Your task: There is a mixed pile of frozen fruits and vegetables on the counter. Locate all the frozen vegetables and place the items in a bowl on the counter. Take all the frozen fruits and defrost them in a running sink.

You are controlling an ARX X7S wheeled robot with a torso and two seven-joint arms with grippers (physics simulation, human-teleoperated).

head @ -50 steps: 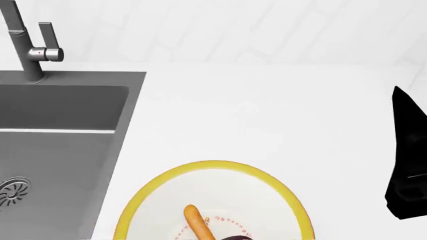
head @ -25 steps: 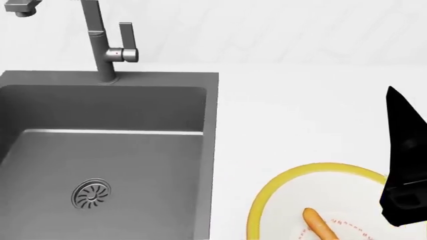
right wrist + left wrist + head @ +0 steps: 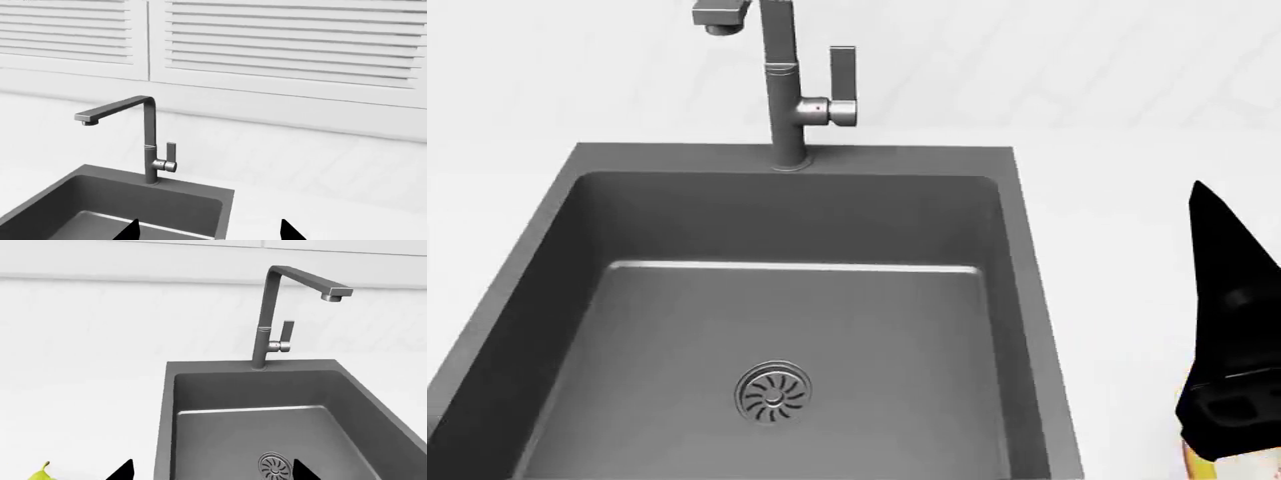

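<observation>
Filling most of the head view, the sink (image 3: 787, 330) sits in the white worktop (image 3: 1134, 200), drain (image 3: 775, 392) near the front, faucet (image 3: 781, 85) at the far rim. A pear (image 3: 41, 475) lies on the worktop left of the sink. Left end effector (image 3: 208, 471) is spread wide, empty. Right end effector (image 3: 208, 231) is likewise wide, empty. A sliver of bowl (image 3: 1190, 462) shows at the near right.

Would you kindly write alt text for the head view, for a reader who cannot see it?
An empty dark grey sink with a round steel drain fills the view, its faucet behind. White counter lies beside it, and a black arm part intrudes at one edge.
</observation>
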